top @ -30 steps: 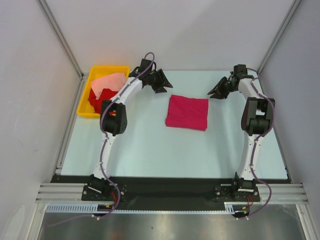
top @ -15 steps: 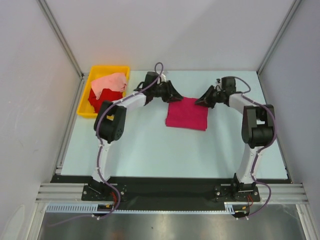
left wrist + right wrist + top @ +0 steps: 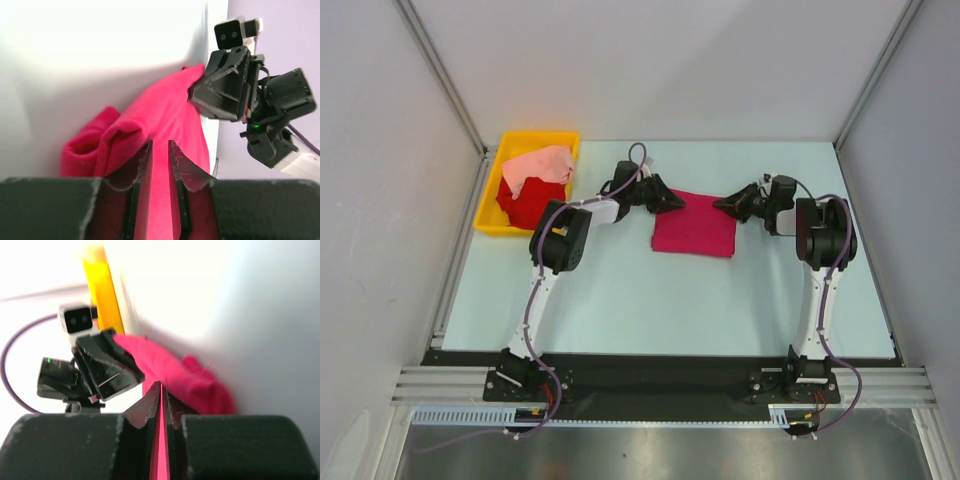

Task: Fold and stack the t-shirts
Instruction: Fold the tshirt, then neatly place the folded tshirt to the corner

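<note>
A magenta-crimson t-shirt point(image 3: 695, 228) lies folded in a flat square at the table's middle. My left gripper point(image 3: 672, 203) is low at its far left corner, jaws nearly together with the cloth point(image 3: 165, 115) between them. My right gripper point(image 3: 723, 204) is low at the far right corner, jaws pressed onto a thin edge of the cloth point(image 3: 172, 371). The grippers face each other across the far edge. A pale salmon-pink t-shirt point(image 3: 538, 165) lies crumpled on a bright red t-shirt point(image 3: 523, 205) in the yellow bin.
The yellow bin point(image 3: 488, 196) stands at the far left corner of the table, by the left wall; it also shows in the right wrist view point(image 3: 102, 290). Grey walls close in the table at back and both sides.
Both grippers came down from near the back of the table and moved inward to the folded shirt's far corners, then closed on its edge. The shirt has not shifted.
</note>
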Controlling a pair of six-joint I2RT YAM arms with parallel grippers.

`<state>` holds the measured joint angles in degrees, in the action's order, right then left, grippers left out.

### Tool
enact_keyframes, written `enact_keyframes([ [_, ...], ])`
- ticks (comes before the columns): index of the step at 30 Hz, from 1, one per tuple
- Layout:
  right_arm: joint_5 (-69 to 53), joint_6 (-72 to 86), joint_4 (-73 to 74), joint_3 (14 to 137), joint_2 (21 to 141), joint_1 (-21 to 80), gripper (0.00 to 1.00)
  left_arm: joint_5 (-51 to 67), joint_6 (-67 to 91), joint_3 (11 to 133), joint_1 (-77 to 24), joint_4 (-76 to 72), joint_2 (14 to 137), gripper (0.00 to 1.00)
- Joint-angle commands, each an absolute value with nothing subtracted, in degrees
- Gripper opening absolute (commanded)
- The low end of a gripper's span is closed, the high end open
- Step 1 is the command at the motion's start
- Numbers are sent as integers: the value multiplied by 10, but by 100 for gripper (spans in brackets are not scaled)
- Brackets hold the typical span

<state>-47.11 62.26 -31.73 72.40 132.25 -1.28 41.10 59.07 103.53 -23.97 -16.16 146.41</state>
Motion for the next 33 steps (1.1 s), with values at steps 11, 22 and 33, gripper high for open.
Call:
enact_keyframes([
  [11, -441, 577, -216, 859, 1386, -70, 12, 383, 579, 1131, -209, -139, 1497, 29],
  [22, -368, 190, 286, 1006, 1278, -93, 94, 423, 462, 1073, -203, 17, 1277, 52],
  [33, -417, 73, 312, 978, 1325, -56, 90, 364, 289, 729, -218, 223, 862, 52],
])
